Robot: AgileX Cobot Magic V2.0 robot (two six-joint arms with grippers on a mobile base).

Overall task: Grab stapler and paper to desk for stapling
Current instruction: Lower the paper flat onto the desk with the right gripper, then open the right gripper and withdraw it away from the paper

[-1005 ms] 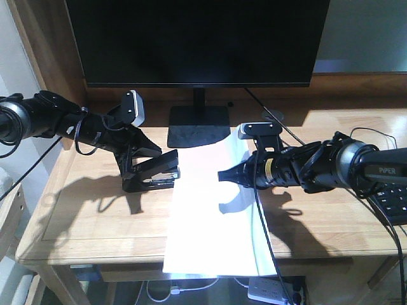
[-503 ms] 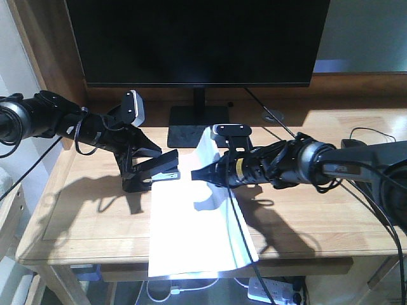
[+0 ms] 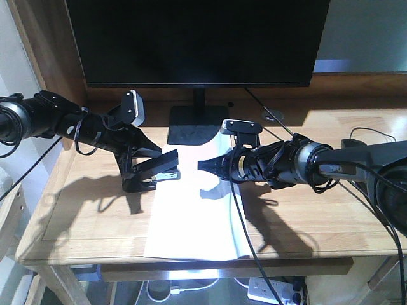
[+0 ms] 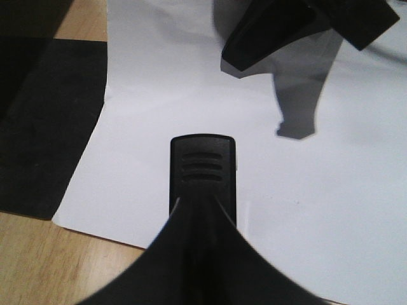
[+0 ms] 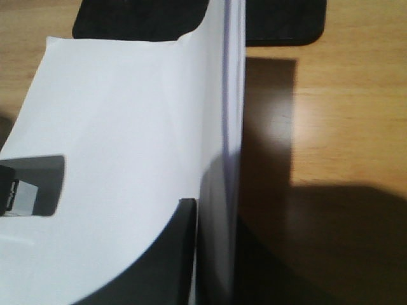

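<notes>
My left gripper (image 3: 137,166) is shut on the black stapler (image 3: 156,170), which it holds with its jaw end over the top left corner of the paper (image 3: 191,219). In the left wrist view the stapler's ribbed top (image 4: 203,171) pokes out past my shut left gripper (image 4: 202,213) above the white paper (image 4: 159,95). My right gripper (image 3: 205,166) is shut on the paper's right edge, which stands lifted (image 5: 230,127) between the fingers (image 5: 184,254) of the right gripper (image 5: 213,216). The rest of the sheet lies on the light-wood desk (image 3: 82,216). The stapler's tip (image 5: 32,184) shows at the left.
A large black monitor (image 3: 197,38) stands behind on its base (image 3: 197,127), which touches the paper's far edge. Cables (image 3: 273,117) run across the back right of the desk. The paper ends at about the desk's front edge. A power strip (image 3: 273,292) lies below.
The right gripper carried the paper left toward the stapler, then eased back a little right. The sheet now lies flatter with its corner at the stapler. The left arm stayed put.
</notes>
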